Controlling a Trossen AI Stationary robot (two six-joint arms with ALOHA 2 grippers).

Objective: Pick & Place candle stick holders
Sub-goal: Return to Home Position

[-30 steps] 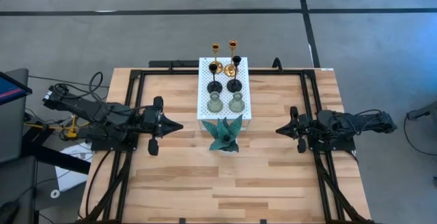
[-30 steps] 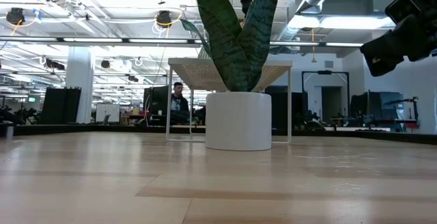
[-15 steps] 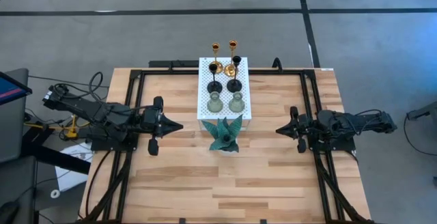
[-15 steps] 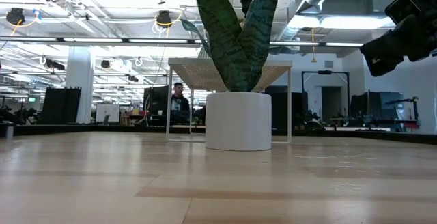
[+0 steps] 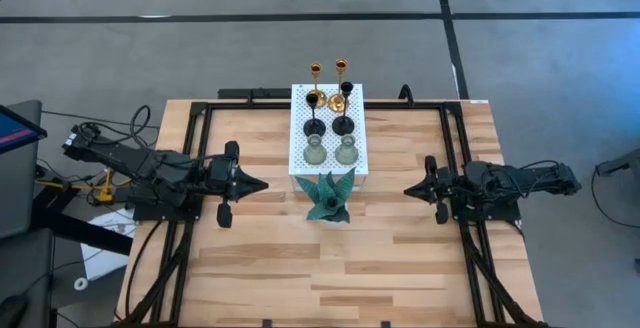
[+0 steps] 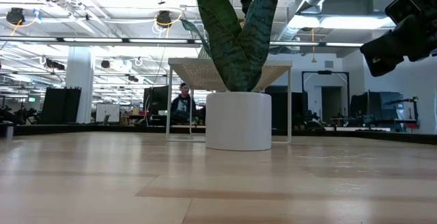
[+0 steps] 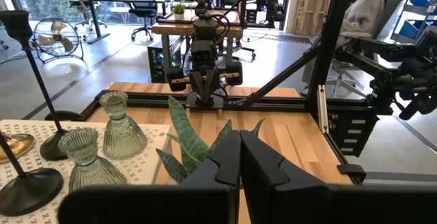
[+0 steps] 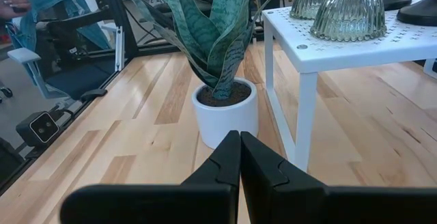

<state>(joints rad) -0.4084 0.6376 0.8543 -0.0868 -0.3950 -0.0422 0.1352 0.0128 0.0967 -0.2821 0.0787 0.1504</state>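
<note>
Six candle stick holders stand on their bases on a white perforated stand at the table's far middle. Two slim gold ones are at the far end, two black ones in the middle, and two squat grey-green glassy ones nearest. The glassy ones also show in the left wrist view and the right wrist view. My left gripper is shut and empty, left of the stand. My right gripper is shut and empty, right of it.
A teal-green spiky plant in a white pot stands on the table just in front of the stand, between the two grippers. Bare wood lies toward the table's near edge. A person sits in the room beyond the table.
</note>
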